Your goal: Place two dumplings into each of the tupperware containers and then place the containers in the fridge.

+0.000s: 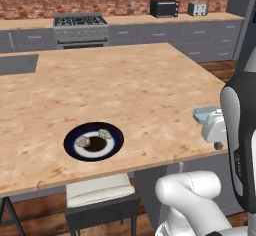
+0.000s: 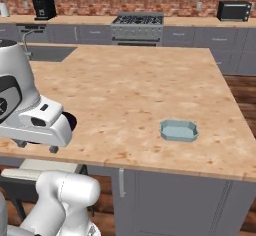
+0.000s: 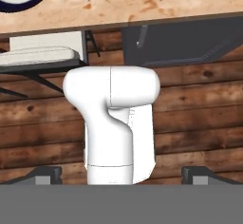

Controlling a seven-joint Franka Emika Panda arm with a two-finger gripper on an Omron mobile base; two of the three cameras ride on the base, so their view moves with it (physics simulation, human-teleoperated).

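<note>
Claw (image 3: 121, 174) gapes wide, empty, by the counter's (image 1: 150, 90) edge, between dumplings (image 1: 92, 138) on a plate (image 1: 70, 147) and teal container (image 2: 178, 130)

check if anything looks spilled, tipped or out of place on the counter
Nothing stands out. Two dumplings sit on the plate near the counter front edge, none spilled. The blue container lies flat and upright near the counter's right edge, nothing visible in it. The gripper is open, holding nothing.
</note>
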